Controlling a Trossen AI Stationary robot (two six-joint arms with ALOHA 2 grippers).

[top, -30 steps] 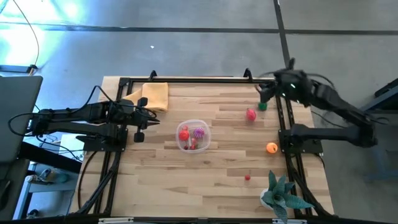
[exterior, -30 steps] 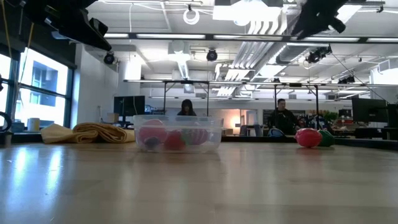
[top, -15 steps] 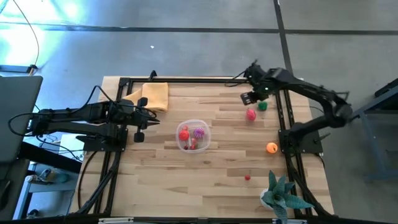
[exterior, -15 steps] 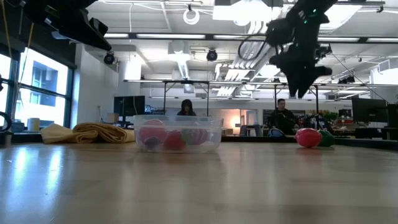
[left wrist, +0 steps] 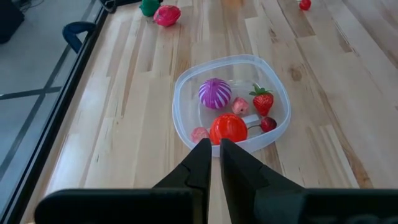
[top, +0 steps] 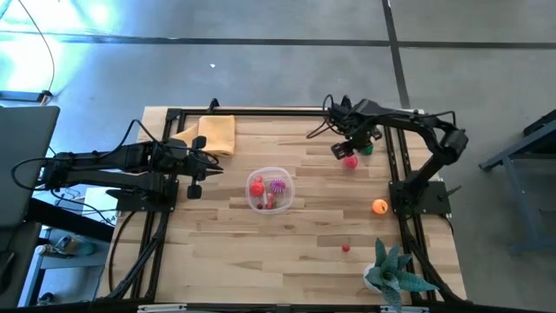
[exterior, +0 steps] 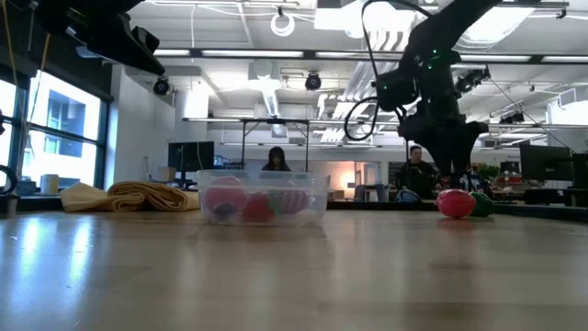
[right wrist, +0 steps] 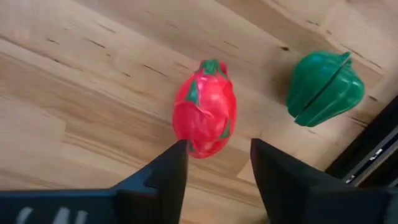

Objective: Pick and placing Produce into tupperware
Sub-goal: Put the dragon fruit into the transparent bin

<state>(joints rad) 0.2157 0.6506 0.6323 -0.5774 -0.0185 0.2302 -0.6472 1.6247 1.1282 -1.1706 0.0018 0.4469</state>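
Overhead, the clear tub (top: pixel 268 189) sits near the middle of the table (top: pixel 304 252) with a red ball, a purple piece and smaller red bits already inside. Four pieces are left out on the wood: a red-pink fruit (top: pixel 349 161) and a green pepper (top: pixel 367 149) up at about two o'clock from the tub, an orange one (top: pixel 380 206) at about three o'clock by the right rail, and a tiny red one (top: pixel 346 249) near four o'clock. The right gripper (top: pixel 345 150) hangs right over the red-pink fruit, while the left gripper (top: pixel 201 178) waits off at nine o'clock from the tub. From table height, the right arm comes down onto the red-pink fruit (exterior: pixel 455 203), the pepper (exterior: pixel 481 204) just behind it, the tub (exterior: pixel 264 197) and a yellow cloth (exterior: pixel 129 196) further off. The left wrist camera shows its fingers (left wrist: pixel 198 165) pressed together, empty, just short of the tub (left wrist: pixel 231 102). The right wrist camera shows its fingers (right wrist: pixel 169 172) spread apart either side of the red-pink fruit (right wrist: pixel 205 117), not yet touching it, the pepper (right wrist: pixel 324 91) near. By my reckoning the job is well over halfway, with this fruit next to be picked.
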